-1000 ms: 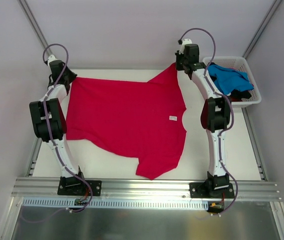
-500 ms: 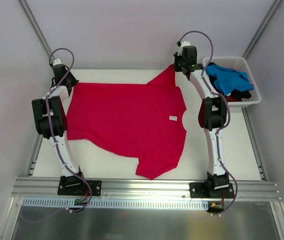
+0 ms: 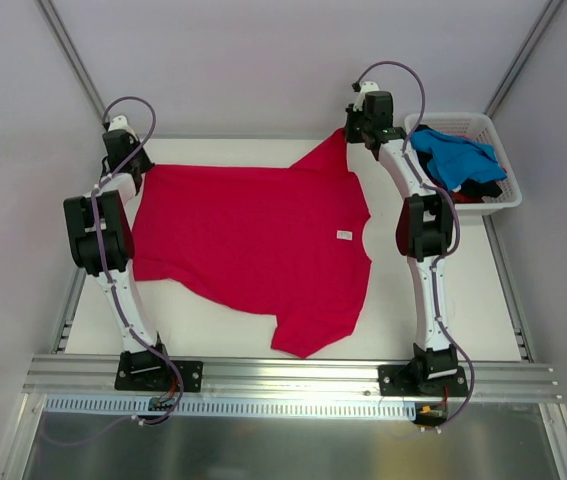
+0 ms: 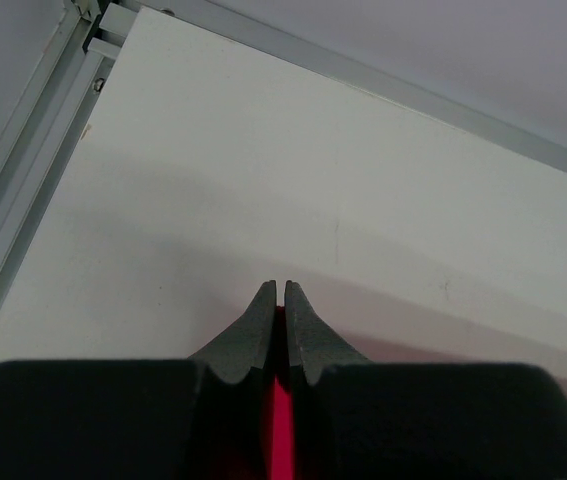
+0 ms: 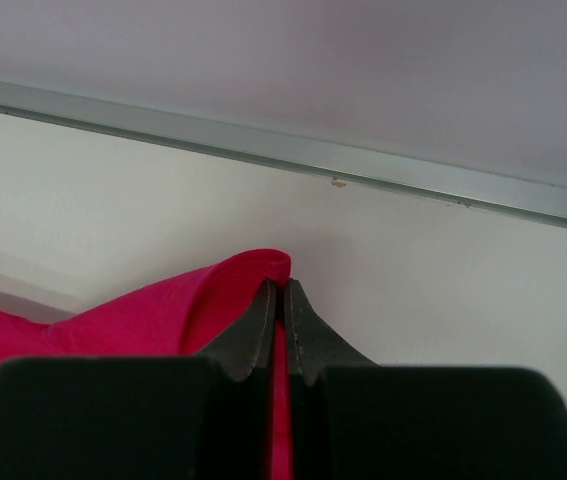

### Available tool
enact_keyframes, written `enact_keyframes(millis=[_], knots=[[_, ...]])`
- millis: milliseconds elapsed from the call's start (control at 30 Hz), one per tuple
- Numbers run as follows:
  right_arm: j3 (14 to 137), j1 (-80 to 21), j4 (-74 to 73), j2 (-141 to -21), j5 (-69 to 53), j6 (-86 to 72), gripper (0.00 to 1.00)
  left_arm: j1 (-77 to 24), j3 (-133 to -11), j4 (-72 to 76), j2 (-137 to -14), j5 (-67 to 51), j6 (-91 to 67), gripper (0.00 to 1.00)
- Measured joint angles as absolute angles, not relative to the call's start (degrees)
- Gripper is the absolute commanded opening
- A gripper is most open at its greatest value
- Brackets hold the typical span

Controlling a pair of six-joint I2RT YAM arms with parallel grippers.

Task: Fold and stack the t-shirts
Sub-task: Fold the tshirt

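From above: a red t-shirt (image 3: 253, 240) lies spread on the white counter (image 3: 403, 300). The left claw (image 3: 139, 168) pinches its far left corner, the right claw (image 3: 351, 138) its far sleeve. A blue t-shirt (image 3: 453, 160) sits in the basket (image 3: 498, 205).
Left wrist: fingers (image 4: 259, 325) pressed together on red cloth.
Right wrist: likewise, clamped on a raised red fold.

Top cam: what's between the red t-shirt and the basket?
In the top view, only the right arm over bare white table lies between the red t-shirt and the basket; no loose cloth there.
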State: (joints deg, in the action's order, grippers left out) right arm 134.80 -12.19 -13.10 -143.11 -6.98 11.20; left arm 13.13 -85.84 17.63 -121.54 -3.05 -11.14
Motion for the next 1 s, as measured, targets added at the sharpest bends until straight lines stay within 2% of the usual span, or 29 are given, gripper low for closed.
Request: enact_keyframes(millis=[467,1000], knots=[[133.91,-12.19,-12.4,-143.0,-8.38,10.96,0.0,13.23,-83.42,23.27,-121.64,-7.2,-8.1,0.0],[117.86,-11.53,-7.92,-130.45,-12.71,10.11,0.0,16.71,-72.25,35.97,-121.47,-16.36,-7.9,0.0]])
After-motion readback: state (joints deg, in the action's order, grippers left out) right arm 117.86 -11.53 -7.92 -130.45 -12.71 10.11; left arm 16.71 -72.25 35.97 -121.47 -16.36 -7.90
